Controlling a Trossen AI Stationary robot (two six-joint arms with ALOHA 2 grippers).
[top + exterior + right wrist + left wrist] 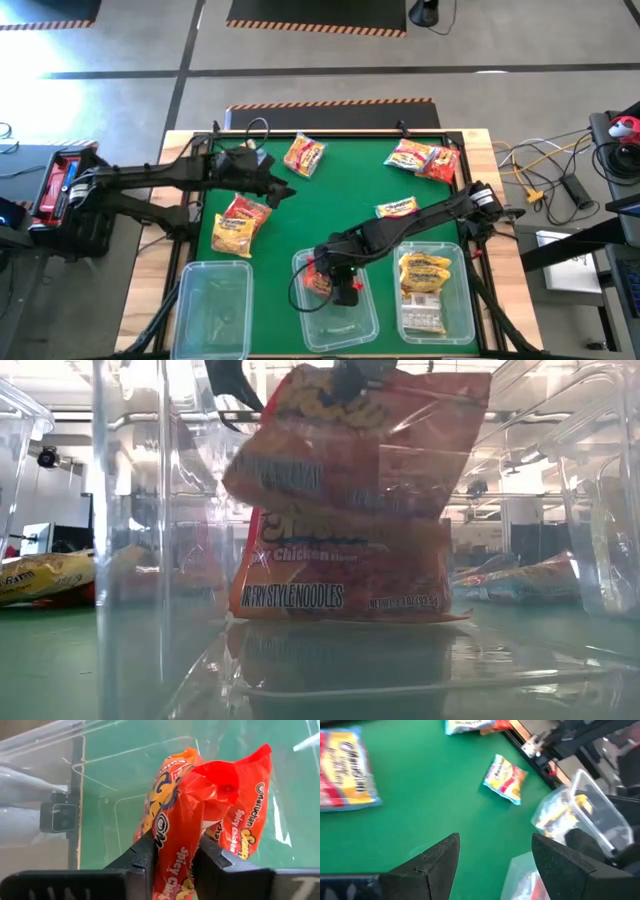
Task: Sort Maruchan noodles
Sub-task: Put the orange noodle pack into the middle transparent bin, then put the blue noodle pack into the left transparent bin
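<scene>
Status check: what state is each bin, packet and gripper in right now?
Right gripper: releasing the orange packet, over the middle bin.
Left gripper: open, holding nothing.
Right bin: holds yellow packets.
Left bin: no packets inside.
Loose packets: lying on the green mat.

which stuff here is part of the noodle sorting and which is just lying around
Part of the job:
- orange packet being released by the right end effector over the middle bin
- yellow packets in the right bin
- loose packets on the mat
- empty left bin
- left end effector, open above the mat

Just lying about:
- cables beside the table
- red case
</scene>
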